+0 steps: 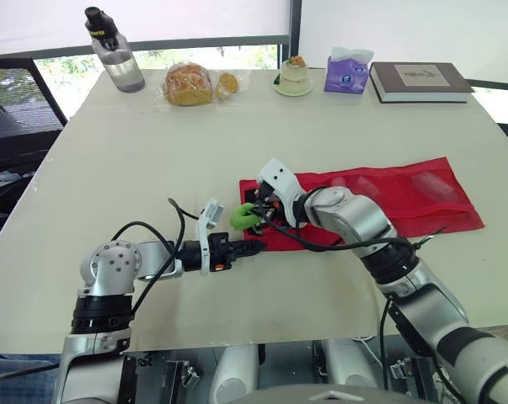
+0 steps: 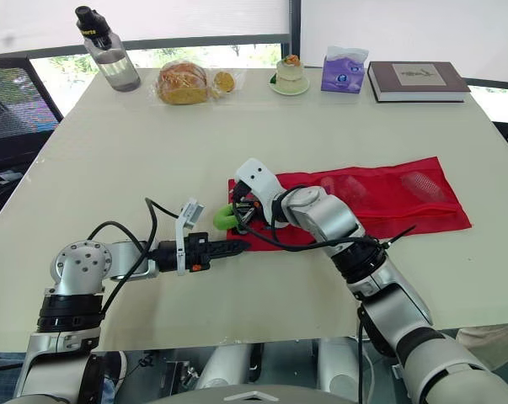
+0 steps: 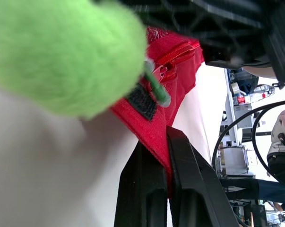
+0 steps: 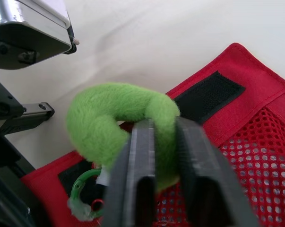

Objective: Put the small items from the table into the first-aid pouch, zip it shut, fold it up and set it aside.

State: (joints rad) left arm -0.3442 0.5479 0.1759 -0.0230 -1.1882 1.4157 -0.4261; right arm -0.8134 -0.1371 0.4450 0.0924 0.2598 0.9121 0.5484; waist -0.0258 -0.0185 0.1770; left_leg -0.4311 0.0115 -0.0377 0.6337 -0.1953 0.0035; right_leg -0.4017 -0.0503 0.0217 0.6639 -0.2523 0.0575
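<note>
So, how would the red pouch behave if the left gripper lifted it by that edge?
Probably floppy: the red pouch is thin fabric and mesh lying flat, so it would likely drape from the left gripper. It looks light for its size. The right gripper, shut on the green fuzzy loop, may tug it too.

— What sits along the beige table's [image 1: 152, 160] far edge?
— Left to right: a clear black-capped water bottle [image 1: 115, 52], bread in a clear bag [image 1: 189, 84], a small dessert on a pale plate [image 1: 295, 77], a purple tissue pack [image 1: 348, 72], a dark hardcover book [image 1: 419, 82].
</note>
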